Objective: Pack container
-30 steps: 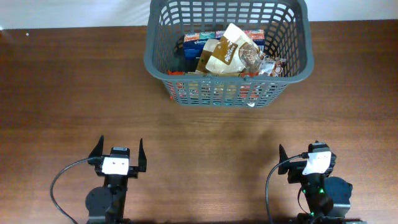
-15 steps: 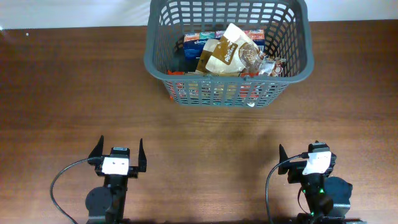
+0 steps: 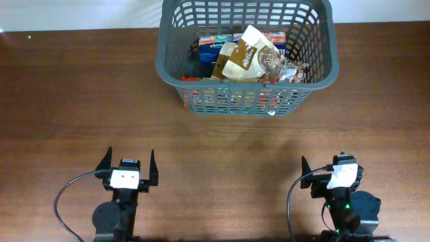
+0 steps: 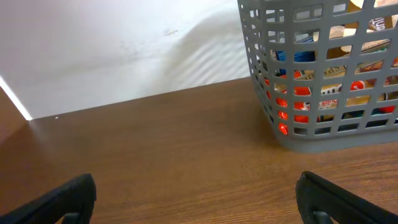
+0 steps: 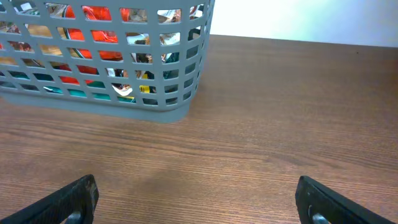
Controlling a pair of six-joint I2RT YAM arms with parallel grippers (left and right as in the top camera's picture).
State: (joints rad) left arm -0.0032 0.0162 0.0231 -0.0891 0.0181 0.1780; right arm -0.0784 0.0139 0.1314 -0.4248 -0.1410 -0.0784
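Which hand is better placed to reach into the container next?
Right, marginally: the right hand lines up with the container's right end; the left hand sits beyond its left end. Both open.

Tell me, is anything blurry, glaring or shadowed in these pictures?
Overhead: sharp and evenly lit, a faint shadow on the table in front of the basket. Left wrist: basket crisp, left fingers blurred at the bottom corners. Right wrist: right fingers blurred, background beyond the table washed out white.

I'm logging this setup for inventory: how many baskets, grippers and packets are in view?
Baskets: 1, the container
Grippers: 2, left gripper and right gripper, both open
Packets: piled in the container, too overlapped to count
Total: 3, plus the packets
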